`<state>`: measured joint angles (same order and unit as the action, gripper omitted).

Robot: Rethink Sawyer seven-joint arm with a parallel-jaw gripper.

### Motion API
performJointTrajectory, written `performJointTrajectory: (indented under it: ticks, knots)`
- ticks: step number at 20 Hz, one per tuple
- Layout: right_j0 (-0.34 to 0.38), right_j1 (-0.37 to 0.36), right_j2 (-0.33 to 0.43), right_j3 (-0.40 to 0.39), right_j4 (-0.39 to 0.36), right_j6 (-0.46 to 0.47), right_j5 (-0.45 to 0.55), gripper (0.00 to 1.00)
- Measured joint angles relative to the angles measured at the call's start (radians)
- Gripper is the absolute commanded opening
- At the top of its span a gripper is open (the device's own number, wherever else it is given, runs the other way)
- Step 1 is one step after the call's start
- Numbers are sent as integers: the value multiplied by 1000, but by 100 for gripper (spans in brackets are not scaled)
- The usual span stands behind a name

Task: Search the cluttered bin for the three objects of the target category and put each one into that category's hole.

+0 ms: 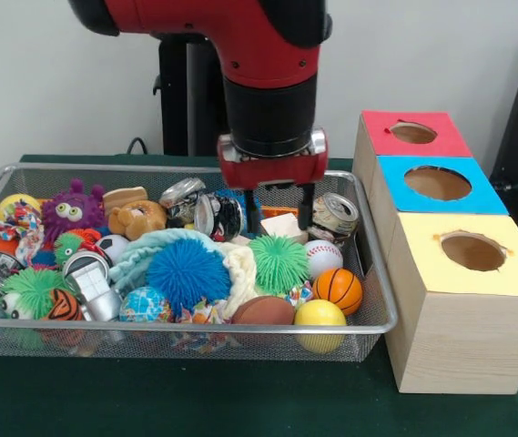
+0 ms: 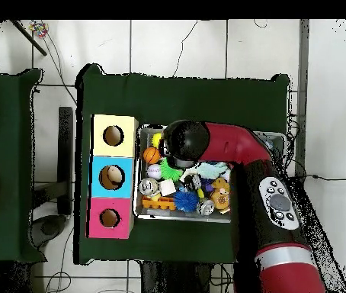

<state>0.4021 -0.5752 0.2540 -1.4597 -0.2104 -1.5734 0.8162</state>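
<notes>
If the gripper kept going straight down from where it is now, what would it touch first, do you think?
Most likely the green spiky ball, in front of the pale wooden block in the wire bin. Depth is hard to judge, so it may already be level with it.

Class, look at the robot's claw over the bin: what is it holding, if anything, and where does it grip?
Nothing. The open claw is over the toys, nearer the front than the wooden block.
</notes>
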Motion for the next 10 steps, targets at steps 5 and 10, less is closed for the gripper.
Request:
performJointTrajectory:
  ticks: [5,10]
  knots:
    - [-43,15,-17,10,5,0,-74,100]
    - [-52,23,-41,15,5,0,-83,100]
